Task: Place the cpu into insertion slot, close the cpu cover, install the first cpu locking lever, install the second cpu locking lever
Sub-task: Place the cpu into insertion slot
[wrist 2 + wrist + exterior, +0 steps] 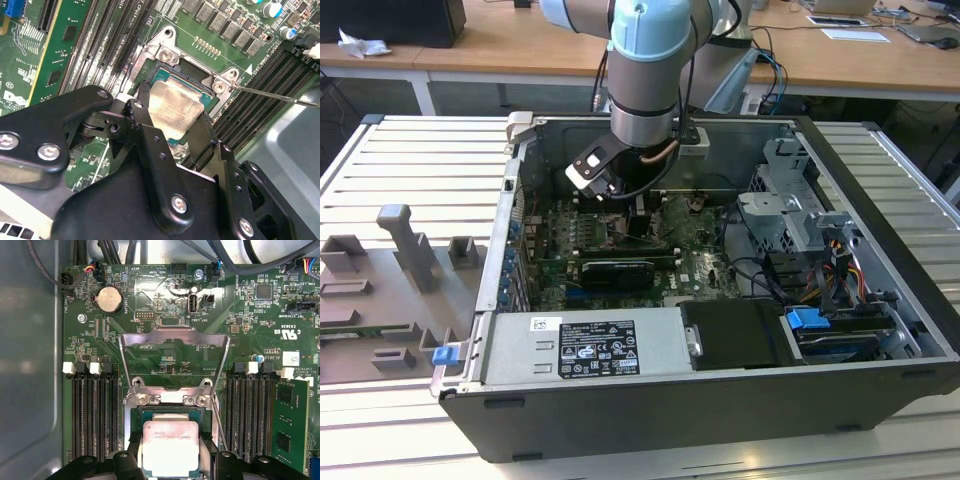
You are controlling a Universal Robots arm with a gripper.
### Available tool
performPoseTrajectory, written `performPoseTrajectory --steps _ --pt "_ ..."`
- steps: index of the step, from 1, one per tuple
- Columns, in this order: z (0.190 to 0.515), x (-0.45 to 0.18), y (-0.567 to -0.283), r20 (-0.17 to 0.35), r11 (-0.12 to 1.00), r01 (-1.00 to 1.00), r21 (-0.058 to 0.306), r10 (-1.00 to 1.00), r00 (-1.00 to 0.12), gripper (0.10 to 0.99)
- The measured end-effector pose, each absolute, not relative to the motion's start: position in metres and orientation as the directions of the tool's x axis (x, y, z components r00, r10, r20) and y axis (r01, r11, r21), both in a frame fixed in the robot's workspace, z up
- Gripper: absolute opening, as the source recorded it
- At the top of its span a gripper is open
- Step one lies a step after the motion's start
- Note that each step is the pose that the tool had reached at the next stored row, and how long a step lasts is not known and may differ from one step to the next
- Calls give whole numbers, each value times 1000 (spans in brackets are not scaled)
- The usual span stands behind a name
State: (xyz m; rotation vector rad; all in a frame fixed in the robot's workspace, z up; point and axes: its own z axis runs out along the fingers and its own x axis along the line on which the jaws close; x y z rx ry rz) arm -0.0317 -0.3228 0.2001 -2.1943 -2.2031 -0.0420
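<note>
The claw pinches the cpu between its fingers, seated in or just over the slot. Beyond its tips the cover stands open; closing and locking remain.

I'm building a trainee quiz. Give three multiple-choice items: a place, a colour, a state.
1. Where is the silver-grey square cpu? A held in the black gripper at the dark square insertion slot; B on the slatted table; C on the power supply.
2. What colour is the motherboard? A red; B green; C white.
3. The thin silver-framed cpu cover is: A shut; B missing; C swung open.
Key: A, its fingers flank it; B, the board is green; C, the frame is swung back off the slot.
</note>
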Motion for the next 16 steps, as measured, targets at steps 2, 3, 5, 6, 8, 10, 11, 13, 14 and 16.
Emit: performPoseTrajectory --steps 2,3,5,6,8,10,11,13,14,16 --pt "200 -32 -323 42 4 1000 -3 999 -4 612" --pt "200 -32 -323 42 4 1000 -3 999 -4 612" --pt "200 -32 -323 42 4 1000 -3 999 -4 612" --pt "201 -32 -323 42 4 1000 -3 999 -4 612" --pt "204 -32 -323 42 4 1000 -3 999 -4 612" --pt "209 -32 -323 42 4 1000 -3 999 -4 612" --pt "210 -32 -323 42 4 1000 -3 999 -4 612" --pt "213 -32 -323 41 4 1000 -3 999 -4 408" --pt "214 -32 -323 41 4 1000 -3 999 -4 286" --pt "217 -32 -323 41 3 1000 -3 999 -3 106"
